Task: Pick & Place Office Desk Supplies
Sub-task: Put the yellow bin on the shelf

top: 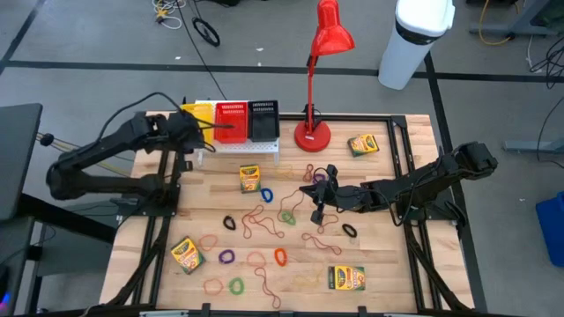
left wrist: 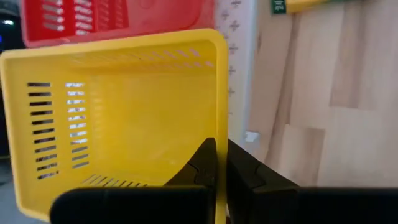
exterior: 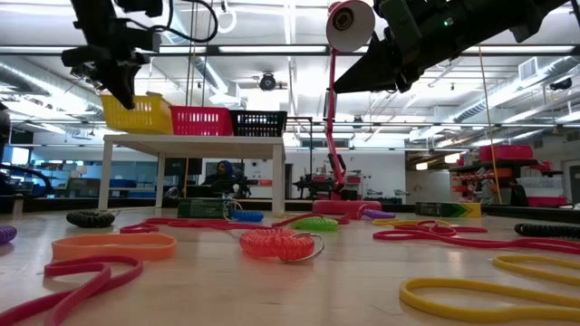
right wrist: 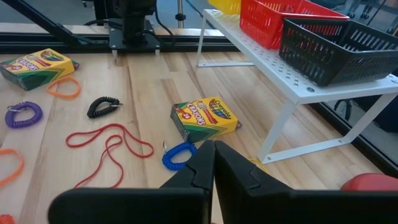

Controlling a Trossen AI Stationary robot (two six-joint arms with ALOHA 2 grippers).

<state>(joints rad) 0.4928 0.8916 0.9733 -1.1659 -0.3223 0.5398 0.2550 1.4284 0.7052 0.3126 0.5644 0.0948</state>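
Several green-and-yellow crayon boxes lie flat on the table [top: 250,177] [top: 362,144] [top: 186,254] [top: 346,278]; two also show in the right wrist view [right wrist: 204,116]. Thin rubber-band loops in red, brown, purple, green and black are scattered over the wood [top: 264,220] [exterior: 272,243]. My left gripper [left wrist: 216,171] [top: 203,129] is at the far left, shut on a yellow basket [left wrist: 124,118] [exterior: 136,113] on the white rack. My right gripper [right wrist: 214,163] [top: 319,192] hangs shut above the middle of the table, with nothing showing between its fingers. My left gripper pinches the yellow basket's wall [left wrist: 220,124], the one facing the table's near side, at its rim. One finger [left wrist: 202,163] is inside the basket and the other [left wrist: 245,169] outside. The fingers come from above. Whether the basket's bottom still rests on the rack, I cannot tell.
A white perforated rack [top: 251,148] [right wrist: 267,68] stands at the far edge and carries a red basket [top: 232,120] and a black basket [top: 263,119]. A tall red desk lamp [top: 313,132] stands right of it. Black frame rails run along both table sides.
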